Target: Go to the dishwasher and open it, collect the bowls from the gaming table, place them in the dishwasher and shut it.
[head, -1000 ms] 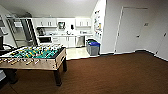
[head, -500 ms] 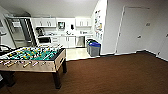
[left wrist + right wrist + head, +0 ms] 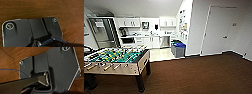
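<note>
Brown carpet (image 3: 196,75) runs under me; both wrist views look down on wood-toned floor (image 3: 37,8) past my own dark plates, and I cannot tell how either gripper stands. One foosball table (image 3: 116,61) is near on my left, its near end cut off. Farther, one blue-lidded bin (image 3: 178,48) at the kitchenette's edge. Farthest, the dishwasher (image 3: 165,41), blurred steel front under the counter, appears closed.

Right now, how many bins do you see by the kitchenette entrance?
2, as far as I can tell: a grey bin with a blue lid on the light floor beside the white wall corner, and a green-topped one just behind it, mostly hidden.
</note>
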